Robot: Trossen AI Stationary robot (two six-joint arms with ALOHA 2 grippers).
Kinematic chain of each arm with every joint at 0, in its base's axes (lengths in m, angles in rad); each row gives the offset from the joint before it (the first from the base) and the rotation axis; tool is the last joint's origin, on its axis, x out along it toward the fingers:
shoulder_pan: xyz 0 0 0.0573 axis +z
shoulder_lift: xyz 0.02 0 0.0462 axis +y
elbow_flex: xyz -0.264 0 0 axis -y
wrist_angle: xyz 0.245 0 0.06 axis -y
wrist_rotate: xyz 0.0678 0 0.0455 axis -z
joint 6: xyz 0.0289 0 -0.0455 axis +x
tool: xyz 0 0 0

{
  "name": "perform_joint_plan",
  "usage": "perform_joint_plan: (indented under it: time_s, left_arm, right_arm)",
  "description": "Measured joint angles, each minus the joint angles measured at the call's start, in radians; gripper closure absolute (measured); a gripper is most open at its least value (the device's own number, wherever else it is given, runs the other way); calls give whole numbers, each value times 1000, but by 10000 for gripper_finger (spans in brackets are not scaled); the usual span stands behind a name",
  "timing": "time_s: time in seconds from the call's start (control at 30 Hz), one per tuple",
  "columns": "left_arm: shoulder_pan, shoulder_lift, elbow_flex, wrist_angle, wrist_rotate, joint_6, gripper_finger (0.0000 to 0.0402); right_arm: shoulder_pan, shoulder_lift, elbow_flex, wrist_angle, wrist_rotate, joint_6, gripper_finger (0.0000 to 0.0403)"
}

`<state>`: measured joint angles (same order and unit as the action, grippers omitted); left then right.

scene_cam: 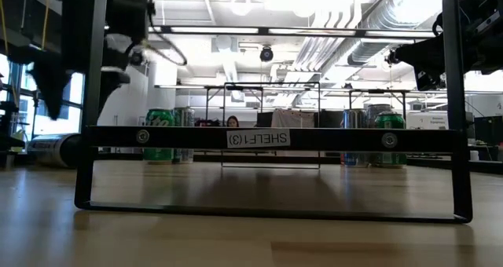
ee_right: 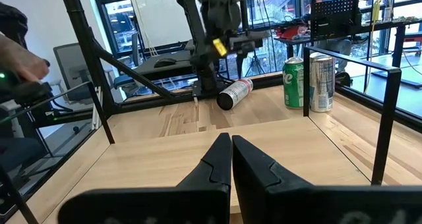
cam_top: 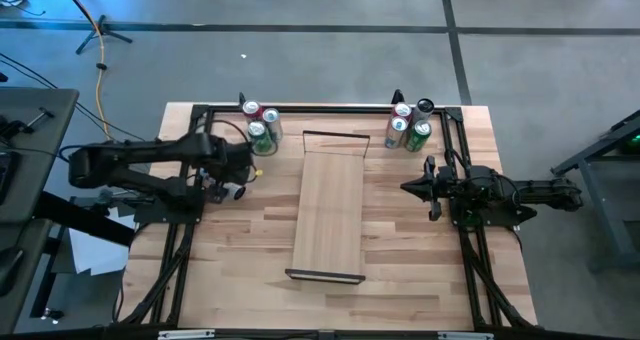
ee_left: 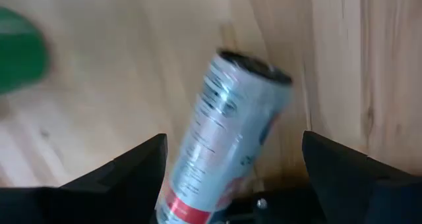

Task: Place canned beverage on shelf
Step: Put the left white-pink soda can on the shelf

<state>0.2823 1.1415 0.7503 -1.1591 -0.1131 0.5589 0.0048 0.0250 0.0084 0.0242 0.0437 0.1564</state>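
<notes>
While a silver can (ee_left: 224, 132) lies on its side on the table (cam_top: 230, 250), the left end effector (cam_top: 236, 180) hangs over it with its fingers (ee_left: 125, 178) spread wide on either side, gripping nothing; the right wrist view shows the same can (ee_right: 235, 93) tipped over beneath the left arm, with its dark top turned toward the camera; the shelf (cam_top: 328, 215) stands empty in the middle of the table, well apart from the can; a green can (cam_top: 261, 137) and other upright cans stand in a cluster just beyond the left end effector, near the table's far edge; a second cluster of cans (cam_top: 408, 126) stands at the far right; the right end effector (cam_top: 418, 188) waits to the right of the shelf with its fingers (ee_right: 217, 161) pressed together, holding nothing.
</notes>
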Motion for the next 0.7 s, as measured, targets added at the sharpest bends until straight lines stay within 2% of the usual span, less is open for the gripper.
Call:
perform_joint_plan:
  time_s: [0.1,0.27,0.43,0.7]
  left_arm:
    - [-2,6,-27,15,-32,29,92]
    - [14,12,-79,86,-20,54,92]
    - [19,60,-138,125,-71,67,92]
    - [19,151,-182,239,-77,59,92]
  right_arm:
    - [0,0,0,0,0,0,402]
    - [0,0,0,0,0,0,402]
    - [0,0,0,0,1,0,402]
    - [0,0,0,0,4,0,402]
